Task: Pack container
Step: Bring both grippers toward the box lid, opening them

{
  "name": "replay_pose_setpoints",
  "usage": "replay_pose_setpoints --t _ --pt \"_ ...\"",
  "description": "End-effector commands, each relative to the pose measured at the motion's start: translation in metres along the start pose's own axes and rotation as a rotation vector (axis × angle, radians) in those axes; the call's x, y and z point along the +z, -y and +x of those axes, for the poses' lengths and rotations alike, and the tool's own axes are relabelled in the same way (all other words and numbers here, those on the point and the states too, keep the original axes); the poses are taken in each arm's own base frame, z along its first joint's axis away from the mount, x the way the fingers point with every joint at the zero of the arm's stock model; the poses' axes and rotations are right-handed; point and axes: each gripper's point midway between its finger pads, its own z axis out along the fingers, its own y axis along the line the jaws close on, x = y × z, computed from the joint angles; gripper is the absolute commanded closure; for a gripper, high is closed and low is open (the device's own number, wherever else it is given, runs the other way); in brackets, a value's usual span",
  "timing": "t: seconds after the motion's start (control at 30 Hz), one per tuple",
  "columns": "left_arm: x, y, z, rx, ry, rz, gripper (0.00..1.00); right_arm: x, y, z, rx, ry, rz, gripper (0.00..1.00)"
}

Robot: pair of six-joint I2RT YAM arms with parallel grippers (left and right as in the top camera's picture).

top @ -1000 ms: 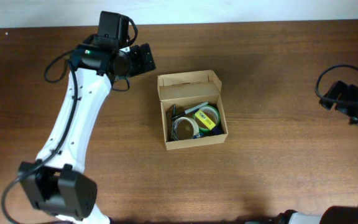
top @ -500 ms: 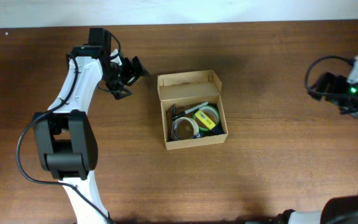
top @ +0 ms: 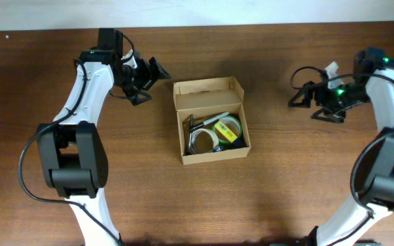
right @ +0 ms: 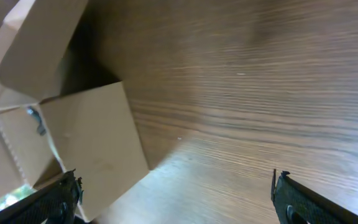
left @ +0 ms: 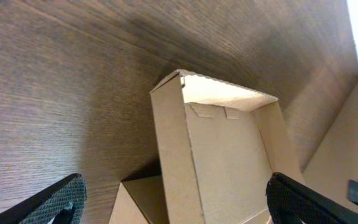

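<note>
1. We see the right pincer (top: 305,107) now well in over the counter (top: 286,184); a second ago it hung back at the counter's far edge. Its jaws are spread wide and grasp nothing.
2. The left pincer (top: 152,87) has swung round in that same second and now points at the container (top: 214,156). It too is released and empty.
3. The container has not shifted. It sits just ahead of the left pincer and further ahead of the right one, between the two.
4. Its lid flap (top: 207,87) stands open on the side nearest the left pincer. Inside lie tape rolls (top: 227,127) and a dark pen-like item we cannot make out.
5. We judge the filling done. With both pincers closing in, the next step looks like folding the flap down and steadying the container.
</note>
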Motion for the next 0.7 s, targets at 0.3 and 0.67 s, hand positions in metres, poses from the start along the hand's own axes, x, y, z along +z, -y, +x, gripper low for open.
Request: replay_pose_setpoints --t 0.3,0.67 --pt "-0.021 0.045 -0.023 -0.077 0.008 0.273 0.07 -0.017 -0.03 0.0 -0.19 -0.015 0.008 0.01" --pt "0.001 0.034 -0.026 -0.102 -0.086 0.356 0.08 -0.007 -0.046 -0.026 -0.168 0.028 -0.142 0.01"
